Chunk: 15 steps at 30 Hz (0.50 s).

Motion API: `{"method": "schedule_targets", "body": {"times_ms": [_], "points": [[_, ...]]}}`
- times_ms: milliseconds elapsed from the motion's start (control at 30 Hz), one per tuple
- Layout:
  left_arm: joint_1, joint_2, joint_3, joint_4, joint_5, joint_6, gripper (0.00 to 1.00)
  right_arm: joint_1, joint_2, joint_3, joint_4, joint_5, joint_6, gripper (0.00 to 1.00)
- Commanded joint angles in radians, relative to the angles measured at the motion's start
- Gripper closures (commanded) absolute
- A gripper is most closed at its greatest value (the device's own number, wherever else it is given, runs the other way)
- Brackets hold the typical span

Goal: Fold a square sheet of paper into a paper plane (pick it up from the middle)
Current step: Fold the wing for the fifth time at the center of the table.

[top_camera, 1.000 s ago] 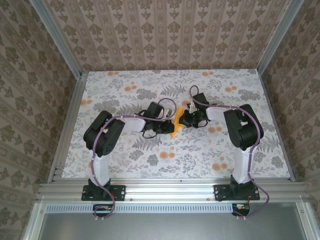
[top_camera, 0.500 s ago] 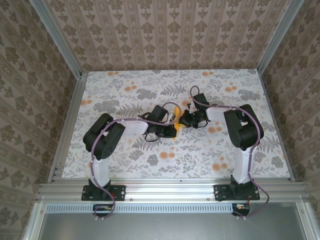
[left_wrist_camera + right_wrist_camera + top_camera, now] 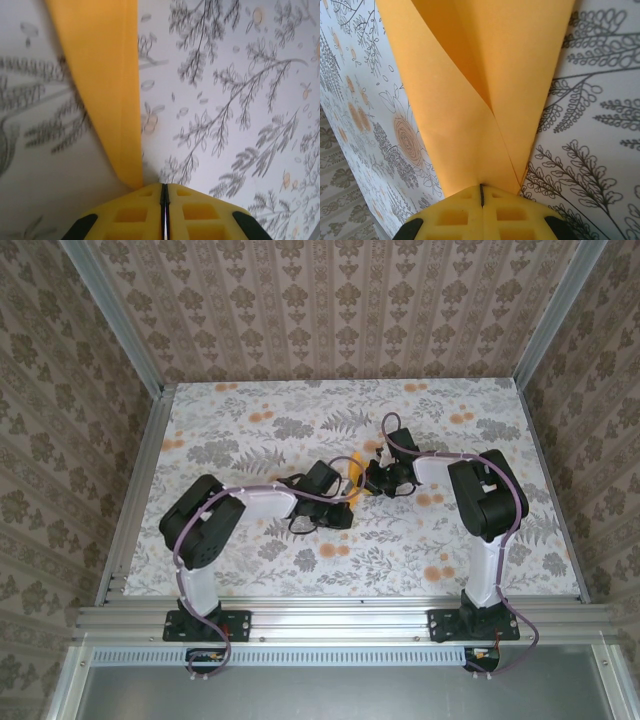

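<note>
The right gripper (image 3: 481, 190) is clamping the paper (image 3: 470, 80) at its narrow end, jaws pressed together with the sheet running between them; the paper is spreading away from those fingers as a layered wedge, one flap lying over another along a slanted crease. From above it is appearing as a small orange strip near the middle of the table (image 3: 250, 430), between the two wrists. The left gripper (image 3: 164, 189) is sitting with its jaws together as well; the paper's tapered end is touching the tip of one finger beside the seam rather than entering it, and I cannot tell whether any edge is being nipped there.

By my reading, the folding is partway through: the sheet is already creased and narrowed, though not yet a finished dart; the right arm seems to be acting as anchor while the left is working at the other end. The next move is probably calling for the left fingers to press along the fold line with edges lined up, gently; paper this thin is likely to slip or buckle.
</note>
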<state>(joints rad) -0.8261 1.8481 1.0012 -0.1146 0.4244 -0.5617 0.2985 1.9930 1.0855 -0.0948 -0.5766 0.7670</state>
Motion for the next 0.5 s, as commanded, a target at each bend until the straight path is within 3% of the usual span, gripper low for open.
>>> {"method": "schedule_targets", "body": {"times_ms": [0, 233, 467], "points": [[0.027, -0.079, -0.001, -0.024, 0.008, -0.036, 0.87, -0.001, 0.114, -0.082, -0.142, 0.242, 0.021, 1.00], [0.078, -0.084, 0.022, 0.070, -0.066, -0.112, 0.78, 0.002, 0.105, -0.079, -0.117, 0.209, 0.018, 1.00], [0.084, 0.027, 0.080, 0.109, -0.006, -0.133, 0.78, 0.002, 0.105, -0.073, -0.110, 0.194, 0.017, 0.98]]}}
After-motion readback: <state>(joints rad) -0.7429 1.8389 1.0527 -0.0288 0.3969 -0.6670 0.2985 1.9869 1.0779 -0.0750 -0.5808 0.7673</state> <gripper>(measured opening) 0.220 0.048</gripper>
